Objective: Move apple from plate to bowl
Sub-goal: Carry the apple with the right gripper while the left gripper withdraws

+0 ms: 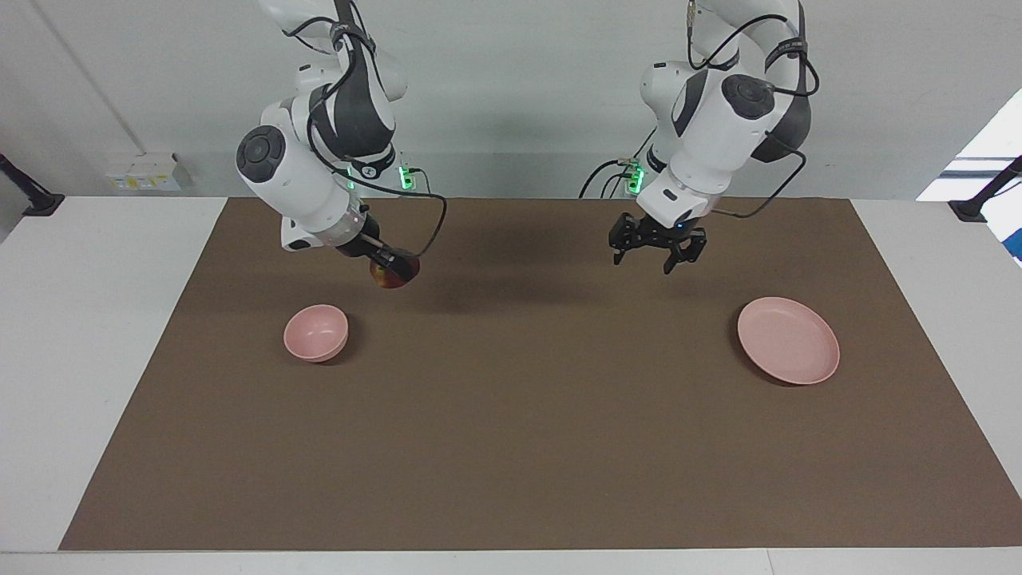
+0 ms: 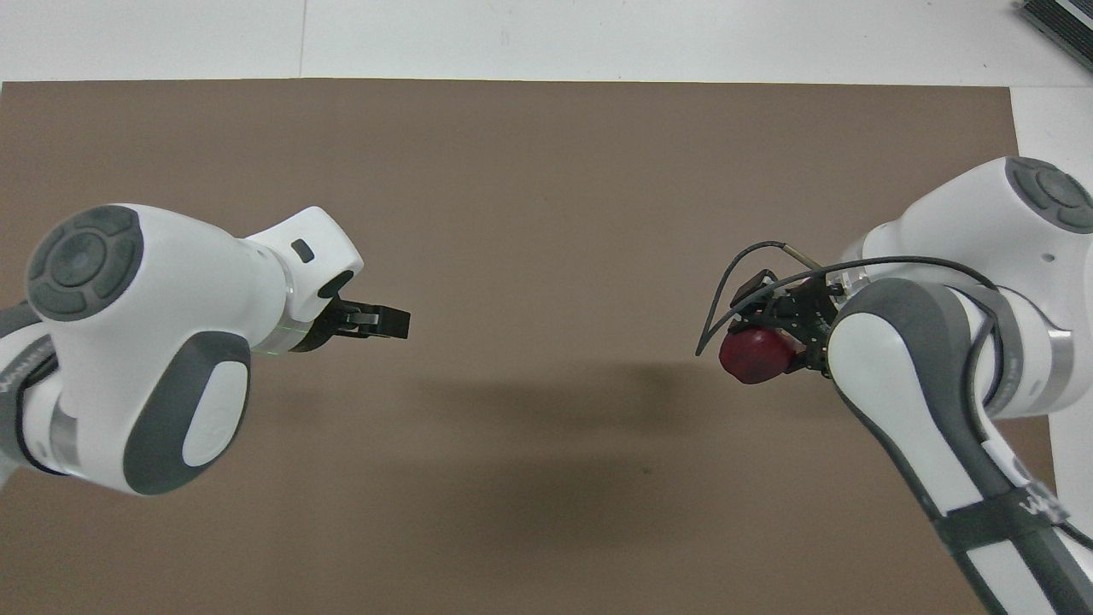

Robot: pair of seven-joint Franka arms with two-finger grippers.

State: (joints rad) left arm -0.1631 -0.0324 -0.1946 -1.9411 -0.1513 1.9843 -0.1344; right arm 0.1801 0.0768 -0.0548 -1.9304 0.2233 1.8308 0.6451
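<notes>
— Where are we in the job?

— Carrying. My right gripper [image 1: 393,270] has its fingers closed on the apple [image 1: 386,277], up in the air over the mat [image 1: 511,447], close to the bowl [image 1: 316,332] but not over its mouth. The plate [image 1: 788,339] sits bare at the left arm's end of the counter [image 1: 96,335].

— So what do I ask of it next?

— I judge a short move away from the robots until the apple hangs over the bowl, then down, then let go. The bowl is small, so I want the apple centred first.

— And the arm poses?

— The right arm is bent forward and down, wrist angled toward the bowl. The left gripper [image 1: 658,254] is moving over the mat, fingers spread and empty, pointing down, nearer the robots than the plate.
</notes>
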